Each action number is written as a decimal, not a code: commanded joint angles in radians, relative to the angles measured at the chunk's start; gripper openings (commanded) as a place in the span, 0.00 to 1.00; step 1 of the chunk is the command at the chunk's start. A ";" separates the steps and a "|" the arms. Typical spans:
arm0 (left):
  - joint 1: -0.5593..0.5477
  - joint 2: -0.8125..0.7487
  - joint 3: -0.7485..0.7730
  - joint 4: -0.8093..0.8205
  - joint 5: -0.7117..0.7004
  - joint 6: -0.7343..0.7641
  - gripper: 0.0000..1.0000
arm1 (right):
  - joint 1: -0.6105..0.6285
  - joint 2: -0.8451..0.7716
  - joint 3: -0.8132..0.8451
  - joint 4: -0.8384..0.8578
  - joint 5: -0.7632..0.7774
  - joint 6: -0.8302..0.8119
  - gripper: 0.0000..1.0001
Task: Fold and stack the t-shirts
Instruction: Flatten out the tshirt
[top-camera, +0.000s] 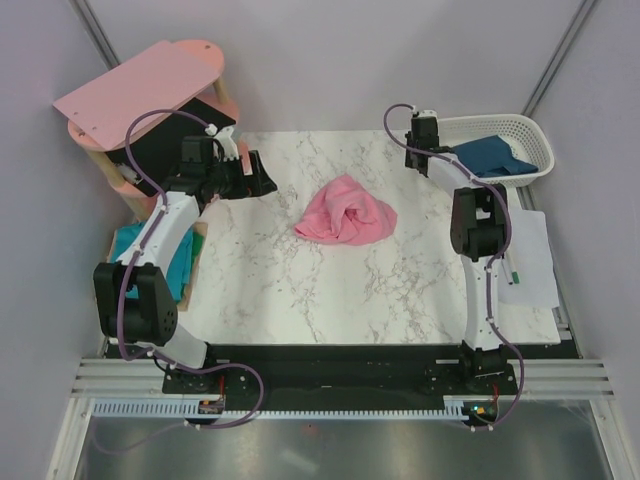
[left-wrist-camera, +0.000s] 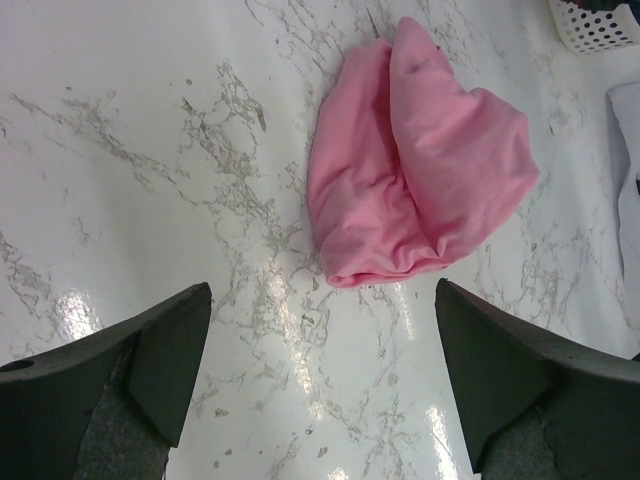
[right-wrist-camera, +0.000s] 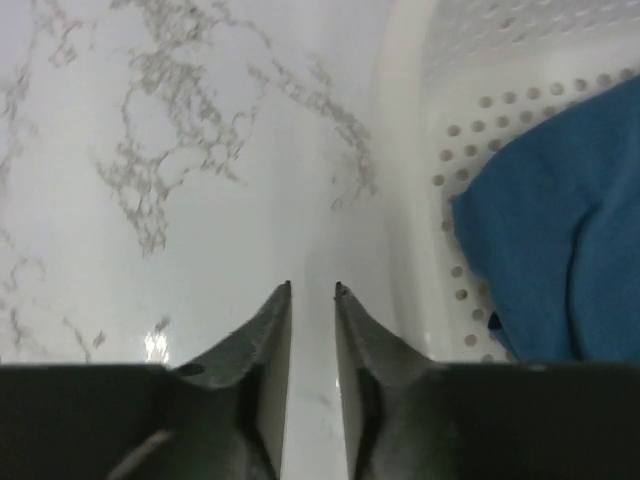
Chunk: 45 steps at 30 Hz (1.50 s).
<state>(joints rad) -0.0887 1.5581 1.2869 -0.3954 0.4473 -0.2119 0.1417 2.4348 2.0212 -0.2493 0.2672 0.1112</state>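
A light pink t-shirt (top-camera: 345, 212) lies crumpled in the middle of the marble table; it also shows in the left wrist view (left-wrist-camera: 415, 170). My left gripper (top-camera: 264, 180) (left-wrist-camera: 322, 290) is open and empty, just left of the pink shirt and above the table. A dark blue t-shirt (top-camera: 490, 155) (right-wrist-camera: 560, 230) lies in the white basket (top-camera: 535, 135). My right gripper (top-camera: 420, 140) (right-wrist-camera: 312, 288) hovers at the basket's left rim (right-wrist-camera: 405, 200), jaws nearly together, nothing between them. A teal t-shirt (top-camera: 150, 255) lies in a shallow wooden tray on the table's left side.
A rigid pink wooden shelf unit (top-camera: 150, 85) stands at the back left, with a black box under its top board. White paper sheets (top-camera: 530, 260) lie along the table's right edge. Grey walls close in the table on three sides.
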 joint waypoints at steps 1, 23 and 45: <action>-0.028 -0.013 0.011 0.018 0.011 0.028 1.00 | -0.002 -0.239 -0.194 0.145 -0.092 0.021 0.51; -0.393 -0.023 -0.222 0.093 -0.337 -0.098 0.95 | 0.105 -0.884 -1.137 0.293 -0.370 0.427 0.93; -0.447 -0.119 -0.288 0.077 -0.394 -0.103 0.95 | 0.300 -0.586 -1.063 0.414 -0.360 0.543 0.01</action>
<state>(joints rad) -0.5308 1.5337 1.0000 -0.3202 0.0940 -0.2985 0.4019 1.8866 0.9108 0.3252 -0.1692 0.7128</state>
